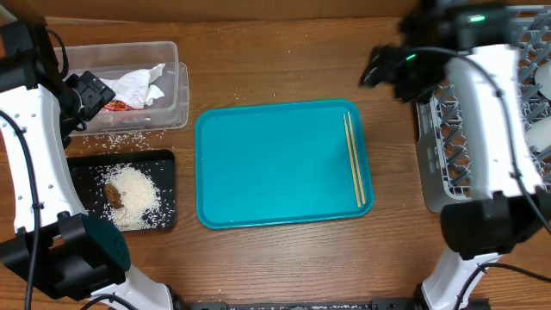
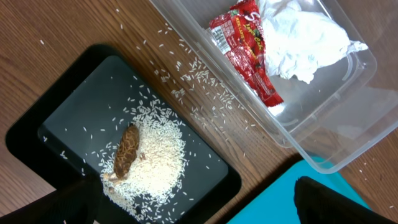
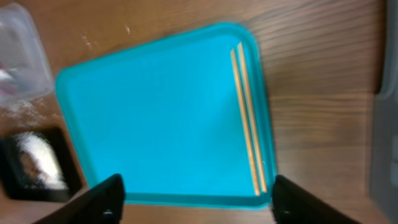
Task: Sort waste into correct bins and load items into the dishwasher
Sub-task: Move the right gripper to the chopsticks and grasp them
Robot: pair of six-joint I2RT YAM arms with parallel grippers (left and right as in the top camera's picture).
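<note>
bench [image 1: 284,77]: wood-grain top, carrying pretty much everything here
dish rack [image 1: 443,146]: big grey one, sitting at the right edge, half hiding under the right arm
teal tray [image 1: 275,164]: lying dead centre, holding only the chopsticks
clear tub [image 1: 176,95]: sitting far left at the back, holding the napkins and wrapper
black tray [image 1: 86,172]: lying just in front of the tub, holding the rice
left jaws: spreading wide and gripping nothing, hovering by the tub's left side; the black tray is showing between them in the wrist view
right jaws: also hanging released and empty, up above the teal tray, with the chopsticks lying nearer the right-hand finger
napkins [image 2: 305,37]: crumpled white, resting inside the tub
chopsticks [image 1: 354,159]: lying side by side along the tray's right rim
red wrapper [image 2: 245,46]: lying in the tub, touching the napkins
rice [image 2: 155,155]: piling up on the black tray, loose grains lying on the bench between the tray and tub
brown lump [image 2: 127,149]: sitting on the rice pile's edge
</note>
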